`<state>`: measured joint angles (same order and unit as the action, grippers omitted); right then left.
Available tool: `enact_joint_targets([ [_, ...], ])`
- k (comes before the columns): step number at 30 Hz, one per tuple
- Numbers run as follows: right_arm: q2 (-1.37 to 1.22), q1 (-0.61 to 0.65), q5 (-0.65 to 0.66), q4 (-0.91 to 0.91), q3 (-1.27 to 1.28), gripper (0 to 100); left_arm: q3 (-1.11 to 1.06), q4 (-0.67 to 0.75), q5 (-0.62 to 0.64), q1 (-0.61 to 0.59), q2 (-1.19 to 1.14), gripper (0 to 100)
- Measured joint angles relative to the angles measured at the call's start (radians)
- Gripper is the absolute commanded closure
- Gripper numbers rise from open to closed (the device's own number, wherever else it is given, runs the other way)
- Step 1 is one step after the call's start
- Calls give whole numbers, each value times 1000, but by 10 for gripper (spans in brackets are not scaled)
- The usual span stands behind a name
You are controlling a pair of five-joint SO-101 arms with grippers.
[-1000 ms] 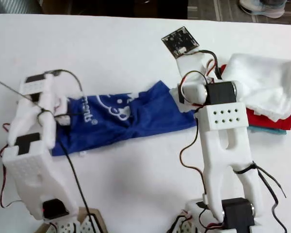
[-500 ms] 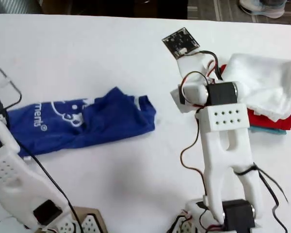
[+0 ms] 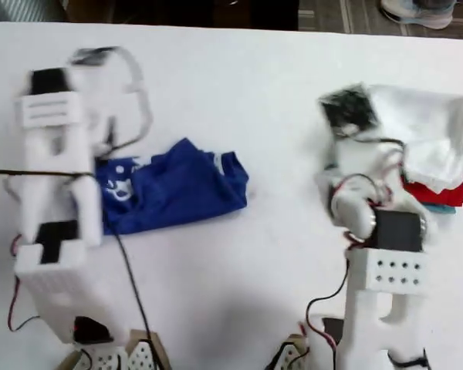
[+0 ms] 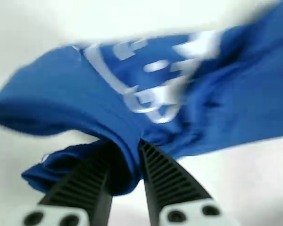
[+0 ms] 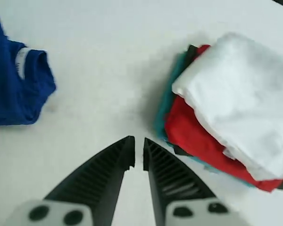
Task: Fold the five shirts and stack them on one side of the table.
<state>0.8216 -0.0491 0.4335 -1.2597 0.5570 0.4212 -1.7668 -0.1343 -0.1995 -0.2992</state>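
**A:** Where is the blue shirt, and who has it?

**B:** It lies bunched on the worktop, left of centre in the high view. Its long axis runs across the table from one arm's side toward the other's, tilted a little. The left fingers are clamped on a fold of cloth at the left-hand end, with blue fabric pinched between them.

**A:** And the other end?

**B:** It lies free and points toward the right arm, with the collar or a cuff showing there. The right fingers are all but closed, with a thin slit between them and nothing in it. They hang over bare worktop between that free end and the stack, apart from both and nearer the stack.

**A:** So which relation matters for the next move?

**B:** As I judge it, the held end against the free end. Any fold has to travel along that long axis, from the left arm's side toward the right. The left arm is the one in contact. The right would need to open and come across before it could pin or lift the loose end.

**A:** What is in the stack?

**B:** A white shirt is on top, rumpled and overhanging. Below it is a red shirt, then a teal shirt, with a dark garment peeking out at the edge. They sit at the right side of the table, well apart from the blue one.
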Motion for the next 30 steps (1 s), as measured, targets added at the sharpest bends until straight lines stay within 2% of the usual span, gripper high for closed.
enact_joint_targets([
  [7, 21, -203, 0, 15, 51, 961, -6, 12, 100, 328, 29, 973],
  [12, 21, -259, 0, -6, 51, 961, -6, 104, 121, 463, 29, 973],
  [19, 21, -265, 0, -29, 51, 961, -6, 163, 121, 488, -68, 965],
  [21, 21, -265, 0, -29, 51, 961, -6, 163, 121, 491, -101, 913],
  [24, 21, -253, 0, -29, 55, 961, -6, 166, 120, 491, -118, 766],
  [30, 25, -180, 0, -29, 57, 961, 71, 124, 61, 483, -109, 796],
])
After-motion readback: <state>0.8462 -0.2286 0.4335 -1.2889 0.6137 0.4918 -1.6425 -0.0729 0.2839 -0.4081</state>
